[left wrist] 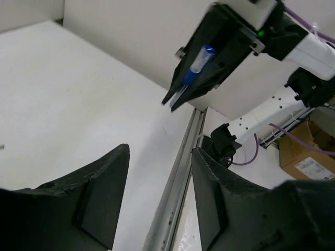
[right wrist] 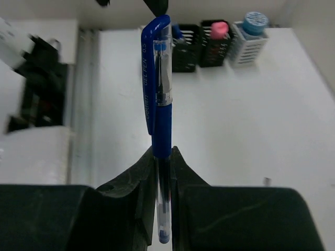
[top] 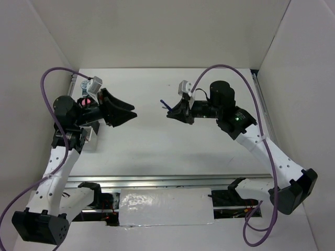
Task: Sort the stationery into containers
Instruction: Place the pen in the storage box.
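Observation:
My right gripper (right wrist: 163, 152) is shut on a blue pen (right wrist: 160, 94), which stands up out of the jaws with its cap end away from the wrist. From above, this gripper (top: 169, 112) hovers over the middle of the table with the pen (top: 164, 103) poking out toward the left arm. The left gripper (top: 134, 111) faces it a short way off, open and holding nothing; its fingers (left wrist: 104, 193) frame the rail at the table's edge. The containers stand in a row at the far left: two black mesh boxes (right wrist: 186, 49), one holding a pink block (right wrist: 219, 29), and a white slotted box (right wrist: 250, 44) holding a round blue-white tin (right wrist: 255, 21).
A metal rail (left wrist: 180, 172) runs along the table's near edge, with the arm bases in front of it. White walls enclose the table on three sides. The left arm covers most of the container row (top: 91, 137) in the top view.

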`<state>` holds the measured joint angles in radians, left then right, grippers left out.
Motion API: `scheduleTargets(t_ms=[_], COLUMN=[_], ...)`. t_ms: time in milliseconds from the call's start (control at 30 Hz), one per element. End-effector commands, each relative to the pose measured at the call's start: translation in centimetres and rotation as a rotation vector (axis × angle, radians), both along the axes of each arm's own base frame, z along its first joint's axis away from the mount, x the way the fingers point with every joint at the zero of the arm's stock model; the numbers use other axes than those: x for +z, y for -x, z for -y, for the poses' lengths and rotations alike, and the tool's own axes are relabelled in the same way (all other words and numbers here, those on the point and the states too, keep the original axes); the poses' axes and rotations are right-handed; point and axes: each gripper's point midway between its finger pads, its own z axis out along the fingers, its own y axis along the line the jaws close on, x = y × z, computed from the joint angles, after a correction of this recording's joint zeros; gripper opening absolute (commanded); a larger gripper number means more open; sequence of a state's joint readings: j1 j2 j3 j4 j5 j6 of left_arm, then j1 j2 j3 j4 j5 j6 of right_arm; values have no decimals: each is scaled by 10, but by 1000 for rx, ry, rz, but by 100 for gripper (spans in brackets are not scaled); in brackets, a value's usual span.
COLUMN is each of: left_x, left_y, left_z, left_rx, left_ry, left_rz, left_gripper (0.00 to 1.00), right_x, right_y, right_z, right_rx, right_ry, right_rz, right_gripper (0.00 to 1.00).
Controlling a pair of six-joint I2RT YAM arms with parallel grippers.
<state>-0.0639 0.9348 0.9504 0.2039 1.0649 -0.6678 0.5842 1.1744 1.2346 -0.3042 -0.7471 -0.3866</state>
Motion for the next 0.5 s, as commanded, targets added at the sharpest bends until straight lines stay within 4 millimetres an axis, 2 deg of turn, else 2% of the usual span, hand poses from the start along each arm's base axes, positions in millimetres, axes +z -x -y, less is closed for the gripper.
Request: scheduleTargets(t_ms=[0, 33, 133, 267, 400, 467], left_x=[31, 39, 54, 67, 78, 87], left_y=[11, 9, 9, 13, 19, 26], left_z=[14, 17, 27, 44, 57, 62], left_rx=[-24, -6, 1, -14, -52, -83], left_ry=[16, 29, 82, 158, 189, 220], left_rz=[234, 247, 234, 200, 227, 239], left_gripper=[63, 64, 67, 69, 67, 61], right_x=[44, 47, 56, 62, 61, 60], right_y=[40, 47, 52, 60, 64, 65], right_z=[-23, -28, -35, -42, -47, -48], right_rx=[123, 139, 157, 191, 207, 211], right_ry=[-174, -187, -220, -237, -231, -232], right_rz=[-325, -375, -423, -451, -457, -462], right_gripper=[0, 0, 0, 0, 0, 0])
